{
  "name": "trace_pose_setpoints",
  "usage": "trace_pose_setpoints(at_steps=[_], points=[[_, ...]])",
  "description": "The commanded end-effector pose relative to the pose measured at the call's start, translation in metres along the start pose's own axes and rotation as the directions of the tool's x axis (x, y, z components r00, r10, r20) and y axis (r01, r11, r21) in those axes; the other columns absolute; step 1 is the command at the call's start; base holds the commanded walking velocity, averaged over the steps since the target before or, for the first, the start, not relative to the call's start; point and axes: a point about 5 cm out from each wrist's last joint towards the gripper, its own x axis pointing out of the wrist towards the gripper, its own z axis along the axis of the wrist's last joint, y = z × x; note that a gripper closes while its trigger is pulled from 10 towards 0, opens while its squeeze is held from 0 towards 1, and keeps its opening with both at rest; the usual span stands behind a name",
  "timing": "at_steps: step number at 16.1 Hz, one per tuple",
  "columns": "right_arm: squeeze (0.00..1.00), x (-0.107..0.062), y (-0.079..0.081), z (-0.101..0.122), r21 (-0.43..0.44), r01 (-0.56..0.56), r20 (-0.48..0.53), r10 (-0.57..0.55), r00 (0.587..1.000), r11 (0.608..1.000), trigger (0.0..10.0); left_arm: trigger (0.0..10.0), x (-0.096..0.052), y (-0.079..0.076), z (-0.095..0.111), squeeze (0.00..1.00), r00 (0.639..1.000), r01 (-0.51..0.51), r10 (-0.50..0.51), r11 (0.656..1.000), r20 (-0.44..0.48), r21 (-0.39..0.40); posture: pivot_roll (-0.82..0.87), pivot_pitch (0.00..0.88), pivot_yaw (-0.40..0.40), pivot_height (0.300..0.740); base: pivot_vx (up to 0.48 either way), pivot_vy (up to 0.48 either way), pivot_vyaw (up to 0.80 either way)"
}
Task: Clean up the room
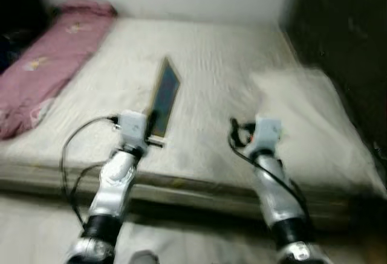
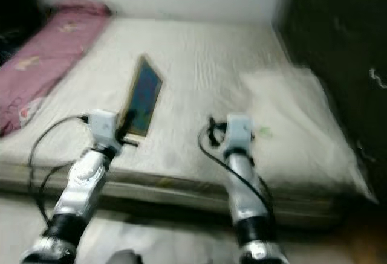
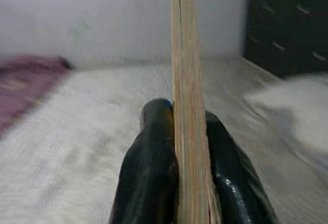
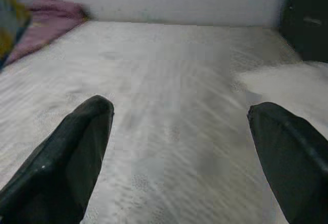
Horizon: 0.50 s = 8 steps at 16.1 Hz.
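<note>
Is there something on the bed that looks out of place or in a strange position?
Yes. A thin book stands on edge above the white mattress, clamped in the left gripper. The pink quilt lies bunched along the left side. The right gripper is open, holding nothing.

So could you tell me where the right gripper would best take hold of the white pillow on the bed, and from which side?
Probably its near edge, coming from the foot of the bed. The pillow lies flat on the mattress just to the right of the open right gripper, its near edge closest, and it looks soft enough to pinch. The left gripper is shut on a thin book.
</note>
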Motion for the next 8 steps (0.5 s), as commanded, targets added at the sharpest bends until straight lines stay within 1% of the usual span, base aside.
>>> trace_pose_setpoints(at_steps=[1, 6, 8], points=[[0.00, -0.0015, 0.0006, -0.0014, -0.001, 0.002, -0.006, -0.002, 1.000, 1.000, 10.0, 10.0, 0.0007, 0.0022, 0.0007, 0.00, 1.000, -0.009, 0.009, 1.000, -0.001, -0.002, 0.02, 0.000, 0.030, 0.740, 0.371, 0.000, 0.00], [0.00, -0.0013, 0.0008, -0.0013, 0.000, 0.003, -0.006, -0.003, 1.000, 1.000, 10.0, 10.0, 0.0004, 0.0027, 0.0006, 0.00, 1.000, -0.006, 0.006, 1.000, -0.001, 0.000, 0.03, 0.000, 0.031, 0.740, 0.375, 0.000, 0.00], [0.00, -0.0014, 0.0005, -0.0015, 0.001, 0.003, -0.007, -0.003, 1.000, 1.000, 10.0, 10.0, 0.0004, 0.0031, -0.0002, 0.00, 1.000, -0.024, 0.024, 1.000, -0.005, 0.002, 0.03, 0.000, 0.031, 0.740, 0.000, 0.000, 0.00]])
